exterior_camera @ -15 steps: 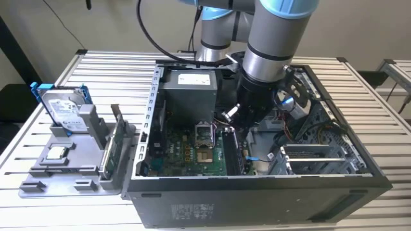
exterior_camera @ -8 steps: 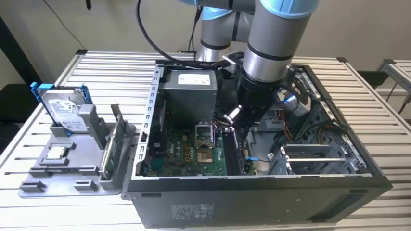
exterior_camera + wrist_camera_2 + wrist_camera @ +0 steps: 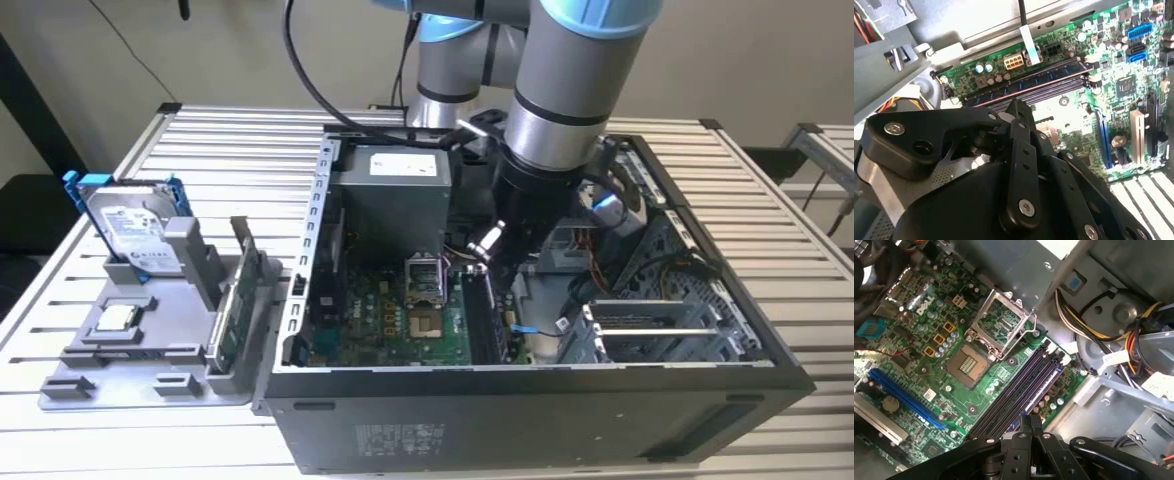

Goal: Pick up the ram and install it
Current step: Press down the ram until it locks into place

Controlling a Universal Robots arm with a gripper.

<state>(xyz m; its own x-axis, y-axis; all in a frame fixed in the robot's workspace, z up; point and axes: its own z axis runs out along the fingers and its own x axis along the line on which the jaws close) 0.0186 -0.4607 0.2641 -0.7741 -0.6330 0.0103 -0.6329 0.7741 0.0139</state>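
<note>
Gripper: we see the gripper point(image 3: 1030, 424) low inside the open computer case point(image 3: 534, 420), with its fingertips drawn together right over the memory slots; in the second wrist view point(image 3: 1016, 106) its tip sits against the stick's upper edge. We cannot tell whether the tips pinch that edge or merely rest on it.
Ram: the ram point(image 3: 1044, 79) stands on edge in the row of dark slots along one edge of the motherboard point(image 3: 989, 385). It is a long thin stick with a line of dark chips on its face. In the first wrist view point(image 3: 1046, 382) it lies in the slot nearest the case's cable side.
Socket: the processor socket point(image 3: 966, 365) is bare, its metal load frame point(image 3: 1001, 322) swung up, just beside the slots.
Writing on the board: we see a white logo and small white print, which we leave unread.
Labels: a white label point(image 3: 400, 163) sits on the power supply point(image 3: 387, 200), and white tags point(image 3: 1114, 358) hang on the cable bundle point(image 3: 1079, 325). Their print is too small to tell.
Case: it lies on its side, open upward, filling the middle of the bench, with a strip left free at the exterior view's right.
Tray: a grey fixture tray point(image 3: 120, 370) sits by the bench edge at the exterior view's left, touching the case's wall.
Hard drive: a silver hard drive point(image 3: 134, 225) in a blue frame stands upright at the tray's far corner, its label facing us.
Circuit board: a green circuit board point(image 3: 234, 300) stands edge-on along the tray's side nearest the case.
</note>
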